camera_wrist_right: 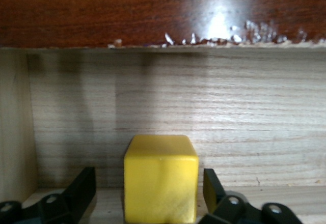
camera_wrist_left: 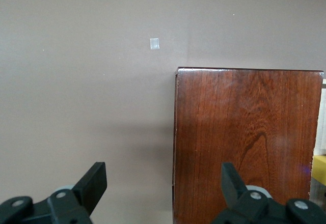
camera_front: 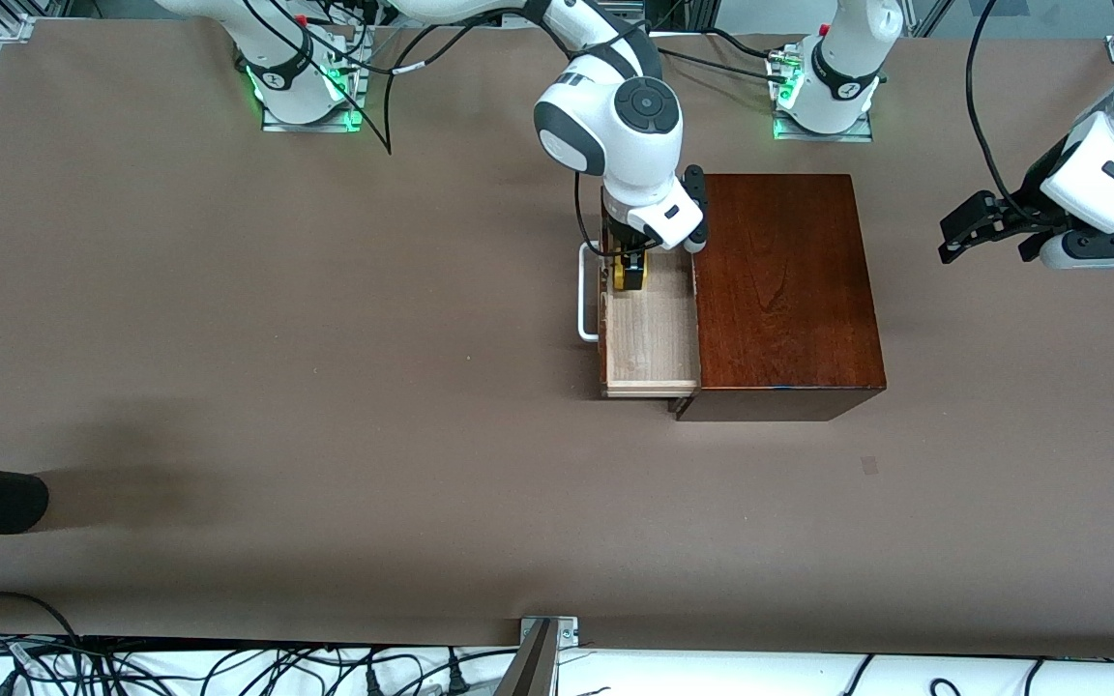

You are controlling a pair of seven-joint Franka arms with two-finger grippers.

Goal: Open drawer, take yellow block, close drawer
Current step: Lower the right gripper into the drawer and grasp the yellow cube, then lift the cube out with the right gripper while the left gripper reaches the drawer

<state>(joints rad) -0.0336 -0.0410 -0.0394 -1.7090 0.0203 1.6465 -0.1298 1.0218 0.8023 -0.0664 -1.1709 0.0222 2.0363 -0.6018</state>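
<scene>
The right gripper [camera_front: 630, 272] is down inside the open drawer [camera_front: 651, 333], its fingers spread to either side of the yellow block [camera_front: 630, 275] with a visible gap on each side in the right wrist view, so it is released and not yet clamped. The yellow block [camera_wrist_right: 161, 178] sits on the pale floor of the drawer, near its outer wall, at the end of the drawer farther from the front camera. The drawer is pulled out of the wooden box [camera_front: 787, 290] toward the right arm's end of the table, roughly 9 o'clock from the box in the front view, with the white loop handle [camera_front: 585, 292] on its outer face.

The left gripper [camera_front: 987, 224] waits over the table [camera_front: 228, 338] at about 3 o'clock from the box, its fingers wide apart and holding nothing; its wrist view looks down on the box top [camera_wrist_left: 244, 142] and catches a sliver of the yellow block [camera_wrist_left: 319, 168].

The drawer is already open, so the step in hand looks like the pick. The next move calls for the fingers to close squarely on the block's side faces, then a straight lift clear of the drawer walls before the drawer is pushed shut. An off-centre squeeze might twist the block or nudge it against the wall.
</scene>
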